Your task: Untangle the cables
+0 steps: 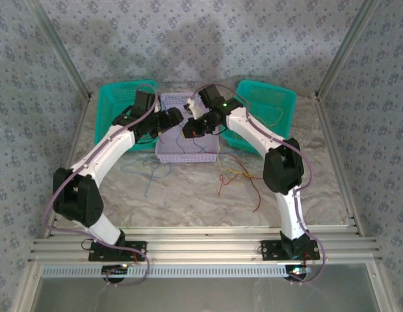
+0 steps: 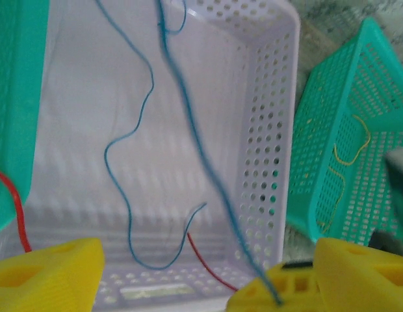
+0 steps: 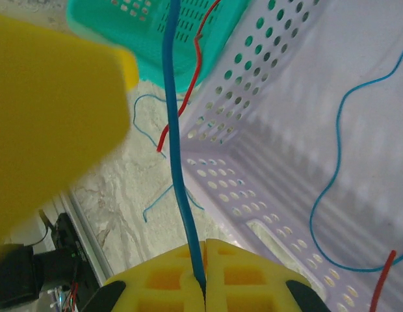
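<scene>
Over the lavender basket (image 1: 182,151) my two grippers hang close together. The right gripper (image 3: 205,263) is shut on a blue cable (image 3: 177,143), which rises taut from between its yellow fingers; a red cable (image 3: 188,84) hangs beside it. My left gripper (image 2: 209,260) is open, and the same taut blue cable (image 2: 195,136) crosses in front of it down to a slotted yellow fingertip (image 2: 273,292). A thin blue cable (image 2: 133,169) and a red end (image 2: 211,263) lie in the basket. In the top view the left gripper (image 1: 170,121) and right gripper (image 1: 190,128) nearly touch.
A teal basket (image 1: 120,107) stands left of the lavender one, and another teal basket (image 1: 270,107) on the right holds a yellow cable (image 2: 351,153). Loose blue cable (image 1: 153,175) and red and orange cables (image 1: 240,179) lie on the crinkled table cover in front.
</scene>
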Tool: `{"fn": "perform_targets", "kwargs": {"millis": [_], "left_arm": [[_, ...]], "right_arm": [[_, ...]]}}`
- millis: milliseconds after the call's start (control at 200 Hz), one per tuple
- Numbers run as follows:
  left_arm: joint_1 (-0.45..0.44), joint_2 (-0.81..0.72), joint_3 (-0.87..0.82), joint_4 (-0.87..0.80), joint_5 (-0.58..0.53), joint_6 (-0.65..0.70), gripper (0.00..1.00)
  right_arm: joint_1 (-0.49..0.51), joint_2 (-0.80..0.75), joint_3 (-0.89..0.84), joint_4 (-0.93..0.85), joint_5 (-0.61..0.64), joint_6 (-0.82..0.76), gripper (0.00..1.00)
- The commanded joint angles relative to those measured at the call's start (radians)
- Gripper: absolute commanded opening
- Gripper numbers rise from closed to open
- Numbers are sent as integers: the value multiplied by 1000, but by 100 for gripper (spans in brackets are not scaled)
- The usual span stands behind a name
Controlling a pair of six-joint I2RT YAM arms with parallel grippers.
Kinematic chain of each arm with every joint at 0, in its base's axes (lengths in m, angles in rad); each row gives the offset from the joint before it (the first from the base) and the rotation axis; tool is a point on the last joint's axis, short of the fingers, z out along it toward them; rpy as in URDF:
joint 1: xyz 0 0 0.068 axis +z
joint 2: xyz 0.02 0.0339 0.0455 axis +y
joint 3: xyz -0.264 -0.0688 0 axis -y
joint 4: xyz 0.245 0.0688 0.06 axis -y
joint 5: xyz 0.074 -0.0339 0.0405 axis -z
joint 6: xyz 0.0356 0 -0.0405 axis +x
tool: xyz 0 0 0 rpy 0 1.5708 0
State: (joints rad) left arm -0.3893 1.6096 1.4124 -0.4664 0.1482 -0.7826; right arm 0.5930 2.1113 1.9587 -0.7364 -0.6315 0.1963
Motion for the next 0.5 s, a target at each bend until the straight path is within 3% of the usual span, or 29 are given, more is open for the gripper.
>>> {"fn": "perform_targets", "kwargs": {"millis": [0, 85, 280, 320, 495], "left_arm": [[-13, 29, 66, 16, -21, 2, 68], [-14, 39, 66, 11, -30, 8, 56], [-14, 58, 59, -8, -30, 18, 51], [-14, 61, 59, -10, -29, 20, 46], [-13, 65, 70, -20, -29, 24, 0]], "right_arm": [[13, -73, -29, -15, -51, -34, 0], [13, -96, -51, 2, -66, -37, 0], [11, -132, -88, 41, -79, -28, 0], [13, -135, -89, 52, -80, -28, 0], [22, -152, -101, 57, -95, -32, 0]]}}
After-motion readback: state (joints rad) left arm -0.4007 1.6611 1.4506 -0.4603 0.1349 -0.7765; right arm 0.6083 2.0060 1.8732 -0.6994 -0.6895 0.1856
